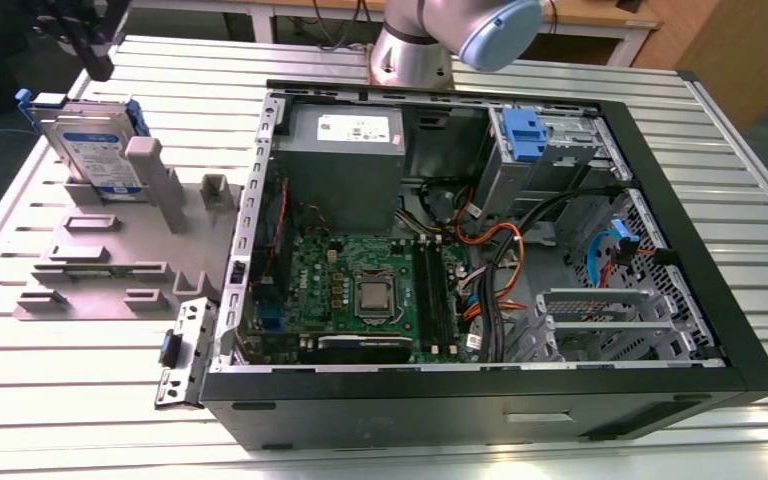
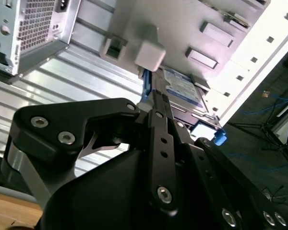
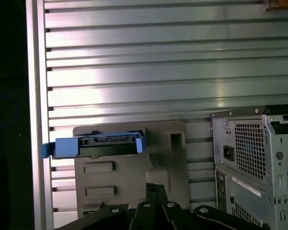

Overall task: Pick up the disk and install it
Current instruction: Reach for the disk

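Slatted table [image 1: 37,400], disk [image 1: 101,170] upright in grey holder [image 1: 104,262], label [image 1: 84,143] in exterior view; tool [image 3: 156,189] together, empty.

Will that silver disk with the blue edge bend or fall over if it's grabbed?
Probably not. The silver metal disk with its blue plastic frame looks rigid, so it should stay flat. Metal likely makes it heavy for its size. It stands on edge in the grey plastic holder, so a sideways push might tip it.

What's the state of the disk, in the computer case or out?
Out: the disk stands on edge in the grey holder, outside the open computer case.
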You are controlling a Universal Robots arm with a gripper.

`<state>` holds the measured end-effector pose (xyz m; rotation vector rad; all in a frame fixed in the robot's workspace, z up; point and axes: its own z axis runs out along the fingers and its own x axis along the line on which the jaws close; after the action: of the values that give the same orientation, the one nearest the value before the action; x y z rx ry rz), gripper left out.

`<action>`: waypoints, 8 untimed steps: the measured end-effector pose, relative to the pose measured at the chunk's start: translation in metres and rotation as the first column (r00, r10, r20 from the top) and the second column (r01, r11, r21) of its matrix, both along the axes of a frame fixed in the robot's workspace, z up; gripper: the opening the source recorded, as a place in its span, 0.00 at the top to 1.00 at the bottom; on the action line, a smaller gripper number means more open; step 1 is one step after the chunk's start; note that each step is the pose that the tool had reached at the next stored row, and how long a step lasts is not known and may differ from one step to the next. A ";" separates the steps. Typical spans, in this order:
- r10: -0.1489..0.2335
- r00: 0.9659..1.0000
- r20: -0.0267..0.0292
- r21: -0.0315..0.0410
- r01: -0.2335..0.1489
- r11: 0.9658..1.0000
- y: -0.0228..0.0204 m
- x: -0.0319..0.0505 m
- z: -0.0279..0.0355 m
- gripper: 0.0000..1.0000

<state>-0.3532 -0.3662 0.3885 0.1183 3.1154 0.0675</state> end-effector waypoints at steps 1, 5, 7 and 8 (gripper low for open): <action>0.000 1.000 0.000 0.000 0.000 1.000 0.0008 -0.0045 -0.0004 0.89; 0.000 1.000 0.000 0.000 0.000 1.000 0.0051 -0.0209 -0.0030 0.89; 0.000 1.000 0.000 0.000 0.000 1.000 0.0073 -0.0285 -0.0042 0.89; 0.000 1.000 0.000 0.000 0.000 1.000 0.0085 -0.0322 -0.0048 0.89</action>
<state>-0.3854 -0.3578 0.3837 0.1181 3.1158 0.0674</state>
